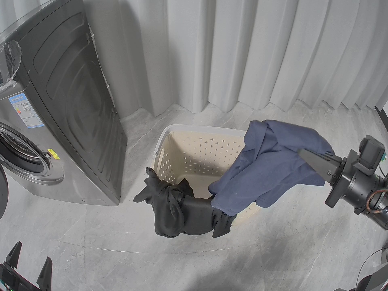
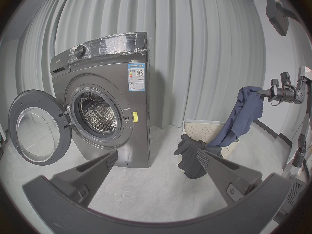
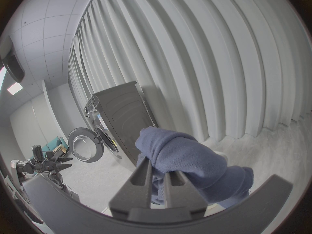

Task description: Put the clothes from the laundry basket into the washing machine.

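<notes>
A cream laundry basket (image 1: 202, 131) stands on the floor right of the grey washing machine (image 1: 72, 102). Its round door (image 2: 37, 127) hangs open and the drum (image 2: 97, 114) shows. My right gripper (image 1: 309, 156) is shut on a blue garment (image 1: 270, 162), held above the basket's right side with its lower end still hanging into the basket. In the right wrist view the blue garment (image 3: 188, 163) bunches over the closed fingers (image 3: 143, 179). A black garment (image 1: 182, 209) drapes over the basket's front rim. My left gripper (image 1: 28, 261) is open, low at the front left, holding nothing.
White curtains (image 1: 242, 41) hang along the wall behind the basket. Open grey floor (image 1: 121, 243) lies between the washing machine and the basket. The washing machine's door swings out toward its left side in the left wrist view.
</notes>
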Motion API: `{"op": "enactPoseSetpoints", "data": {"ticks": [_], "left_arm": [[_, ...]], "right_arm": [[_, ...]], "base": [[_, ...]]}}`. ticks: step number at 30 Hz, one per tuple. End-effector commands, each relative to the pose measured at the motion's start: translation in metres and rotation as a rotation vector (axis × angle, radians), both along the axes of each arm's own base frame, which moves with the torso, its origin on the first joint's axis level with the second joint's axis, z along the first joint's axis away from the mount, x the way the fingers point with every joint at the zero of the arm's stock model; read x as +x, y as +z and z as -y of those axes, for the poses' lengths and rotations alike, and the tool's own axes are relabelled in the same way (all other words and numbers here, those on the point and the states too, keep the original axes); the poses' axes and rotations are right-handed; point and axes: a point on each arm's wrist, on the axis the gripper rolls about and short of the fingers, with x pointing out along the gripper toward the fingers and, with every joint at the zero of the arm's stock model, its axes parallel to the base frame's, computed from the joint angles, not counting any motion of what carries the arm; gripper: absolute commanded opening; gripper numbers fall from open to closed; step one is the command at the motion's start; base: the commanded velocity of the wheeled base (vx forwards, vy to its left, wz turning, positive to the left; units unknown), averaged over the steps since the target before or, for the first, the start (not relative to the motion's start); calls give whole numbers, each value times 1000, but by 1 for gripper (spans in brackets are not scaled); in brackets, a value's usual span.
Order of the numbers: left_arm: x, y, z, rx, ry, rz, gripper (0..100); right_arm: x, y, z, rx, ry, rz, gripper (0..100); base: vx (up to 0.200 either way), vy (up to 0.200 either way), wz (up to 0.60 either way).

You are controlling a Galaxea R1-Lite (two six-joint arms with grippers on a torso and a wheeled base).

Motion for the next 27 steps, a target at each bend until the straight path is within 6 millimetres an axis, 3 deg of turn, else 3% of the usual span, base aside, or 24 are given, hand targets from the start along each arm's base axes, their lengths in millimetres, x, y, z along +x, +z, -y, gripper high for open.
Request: {"op": "enactPoseSetpoints", "data": {"ticks": [1, 8, 17, 27], "left_arm": [[0, -5, 0, -2, 0, -6, 100], [0, -5, 0, -5, 3, -4, 100], [0, -5, 0, -5, 3, -4, 100], [0, -5, 0, -6, 3, -4, 100]], "right_arm": [[-8, 10, 6, 32, 2, 45, 0], [-11, 11, 8, 38, 5, 50, 0], [-10, 15, 7, 46, 28, 67, 0], [-10, 14, 5, 44, 34, 65, 0]], "base": [[-200, 0, 0], [-200, 0, 0], [0, 0, 0], [0, 200, 0]]}}
